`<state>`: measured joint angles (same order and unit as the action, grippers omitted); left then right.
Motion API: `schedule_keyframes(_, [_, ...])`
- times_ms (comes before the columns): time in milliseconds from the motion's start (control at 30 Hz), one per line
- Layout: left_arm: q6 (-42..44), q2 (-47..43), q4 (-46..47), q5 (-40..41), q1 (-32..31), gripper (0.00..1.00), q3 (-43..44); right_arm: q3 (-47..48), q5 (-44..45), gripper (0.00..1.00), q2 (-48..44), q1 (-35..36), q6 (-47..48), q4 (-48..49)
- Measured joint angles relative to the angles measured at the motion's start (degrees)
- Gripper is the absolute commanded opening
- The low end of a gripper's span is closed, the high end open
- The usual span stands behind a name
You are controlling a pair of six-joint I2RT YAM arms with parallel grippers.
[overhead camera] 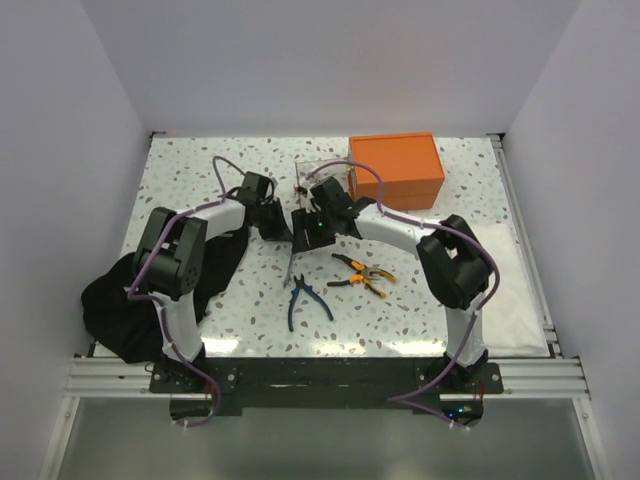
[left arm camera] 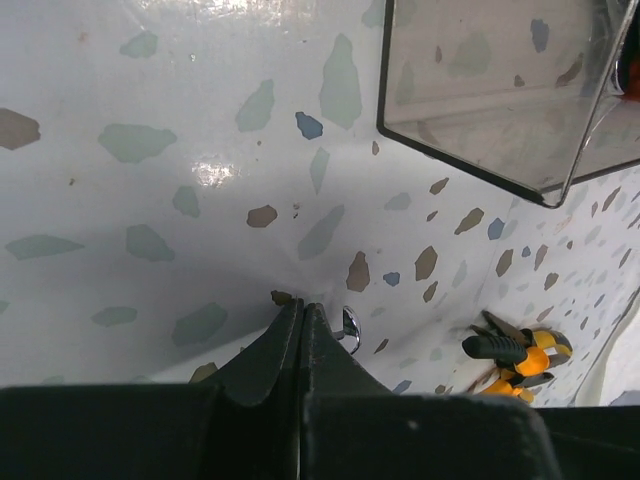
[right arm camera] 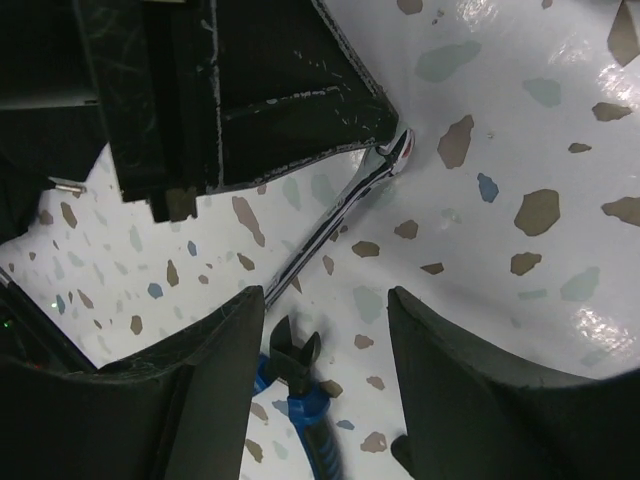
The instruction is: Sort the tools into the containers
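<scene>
My left gripper [left arm camera: 302, 305] is shut at table level, its fingers pinched on one end of a silver spanner [right arm camera: 330, 215]; the chrome tip [left arm camera: 348, 328] peeks out beside the fingertips. In the top view the spanner [overhead camera: 291, 262] runs as a thin line from that gripper [overhead camera: 272, 225] towards the near edge. My right gripper [right arm camera: 325, 310] is open and holds nothing, hovering above the spanner, just beyond the head of the blue-handled pliers [right arm camera: 305, 385]. Those pliers [overhead camera: 305, 300] and the orange-and-black pliers [overhead camera: 365, 272] lie mid-table. The clear box [overhead camera: 322, 172], orange box [overhead camera: 397, 168] and black bag [overhead camera: 125, 300] are the containers.
A flat white sheet [overhead camera: 510, 280] covers the table's right side. The clear box [left arm camera: 470, 160] stands just beyond my left fingers. Both wrists crowd together near the middle of the table [overhead camera: 200, 160], between the clear box and the pliers. White walls enclose three sides.
</scene>
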<state>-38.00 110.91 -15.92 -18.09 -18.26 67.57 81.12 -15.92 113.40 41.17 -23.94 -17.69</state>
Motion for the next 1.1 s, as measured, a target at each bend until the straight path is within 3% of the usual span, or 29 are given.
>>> schedule_keyframes(267, [-3.32, 0.0, 0.46, -1.18, 0.87, 0.0, -0.74, 3.67, 2.25, 0.52, 4.13, 1.95, -3.08, -3.23])
schedule_keyframes(433, [-4.79, -0.07, 1.22, -1.97, 1.33, 0.0, -1.46, 5.49, 4.59, 0.42, 6.43, 3.67, -4.68, -4.59])
schedule_keyframes(533, [-5.4, -0.5, 1.79, -2.43, 1.66, 0.0, -2.34, 7.65, 6.34, 0.26, 8.87, 4.72, -5.75, -5.6])
schedule_keyframes(567, [-5.73, -0.66, 1.99, -2.49, 1.9, 0.0, -2.62, 8.17, 6.8, 0.07, 9.16, 4.9, -5.86, -5.77])
schedule_keyframes(600, [-6.01, -0.76, 2.12, -2.75, 2.27, 0.0, -2.91, 8.59, 7.5, 0.0, 9.42, 5.07, -6.12, -5.81])
schedule_keyframes(733, [-6.01, -1.86, 1.42, -2.69, 3.63, 0.4, -3.82, 9.16, 8.44, 0.0, 9.86, 5.27, -7.61, -6.34])
schedule_keyframes(767, [-5.79, -2.21, 1.07, -2.78, 4.11, 0.45, -3.87, 9.18, 8.76, 0.0, 9.84, 5.16, -7.39, -6.34])
schedule_keyframes(867, [-4.9, -5.14, -1.64, -1.64, 6.54, 0.53, -4.13, 9.18, 9.27, 0.0, 9.29, 4.66, -5.53, -6.71])
schedule_keyframes(1100, [-2.58, -20.98, -0.94, 0.26, 12.28, 0.55, -9.57, 8.98, 8.72, 0.0, 2.82, 2.89, 0.46, -6.62])
